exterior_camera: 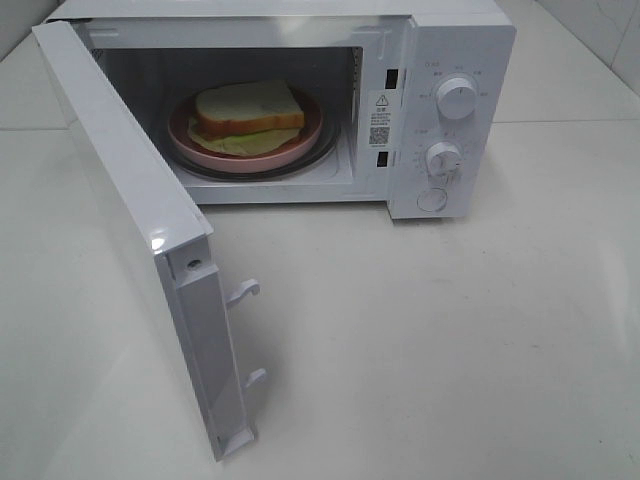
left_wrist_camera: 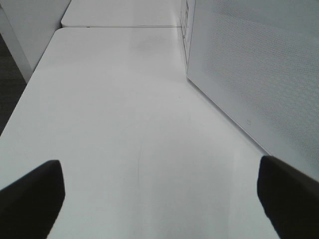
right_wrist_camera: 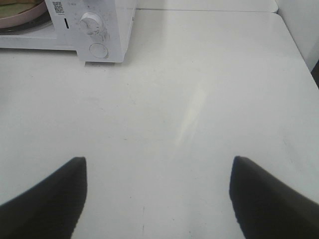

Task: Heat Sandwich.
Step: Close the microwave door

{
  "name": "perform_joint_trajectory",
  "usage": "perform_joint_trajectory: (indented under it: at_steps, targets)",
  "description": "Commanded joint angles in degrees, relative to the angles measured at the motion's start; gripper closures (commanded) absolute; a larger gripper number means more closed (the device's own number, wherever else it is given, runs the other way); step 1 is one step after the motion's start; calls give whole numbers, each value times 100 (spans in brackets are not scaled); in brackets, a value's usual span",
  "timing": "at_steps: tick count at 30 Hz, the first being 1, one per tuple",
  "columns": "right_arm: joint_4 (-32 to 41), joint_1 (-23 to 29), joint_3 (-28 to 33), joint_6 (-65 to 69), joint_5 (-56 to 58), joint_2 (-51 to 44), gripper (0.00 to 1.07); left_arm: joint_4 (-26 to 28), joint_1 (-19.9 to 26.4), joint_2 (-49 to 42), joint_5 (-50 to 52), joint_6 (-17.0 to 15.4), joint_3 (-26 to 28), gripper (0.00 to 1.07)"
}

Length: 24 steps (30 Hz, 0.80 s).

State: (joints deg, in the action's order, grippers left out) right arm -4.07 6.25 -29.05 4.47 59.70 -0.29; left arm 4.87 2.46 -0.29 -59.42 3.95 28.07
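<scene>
The sandwich [exterior_camera: 248, 112] sits on a pink plate [exterior_camera: 185, 132] inside the microwave [exterior_camera: 455, 50], and the door [exterior_camera: 120, 220] stands wide open. Both claws hang over the white worktop [exterior_camera: 450, 340] — the left claw [left_wrist_camera: 159, 196] near the door, the right claw [right_wrist_camera: 158, 194] in front of the microwave — each spread wide, gripping nothing.

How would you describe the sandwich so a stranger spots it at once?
Find the white microwave with its door swung open. Inside sits a pink plate, and the sandwich lies on it: square white bread with green lettuce, the only food there.
</scene>
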Motion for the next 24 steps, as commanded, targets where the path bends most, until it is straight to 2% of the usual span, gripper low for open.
perform_joint_trajectory:
  at_steps: [1,7,15,17,19,20,22,23,24]
  targets:
    - [0,-40,6,0,-34,-149,31,6,17,-109,52,-34,17,5]
    - [0,-40,6,0,-34,-149,31,6,17,-92,155,-34,97,6]
    - [0,-40,6,0,-34,-149,31,6,17,533,625,-23,178,18]
    - [0,-40,6,0,-34,-149,31,6,17,768,699,-23,178,24]
    - [0,-40,6,0,-34,-149,31,6,17,1152,848,-23,172,37]
    - [0,-40,6,0,-34,-149,31,6,17,1152,848,-23,172,37]
    - [0,-40,6,0,-34,-149,31,6,17,1392,951,-23,172,46]
    - [0,-40,6,0,-34,-149,31,11,17,1656,1089,-23,166,55]
    - [0,-40,6,0,-34,-149,31,11,17,1656,1089,-23,166,55]
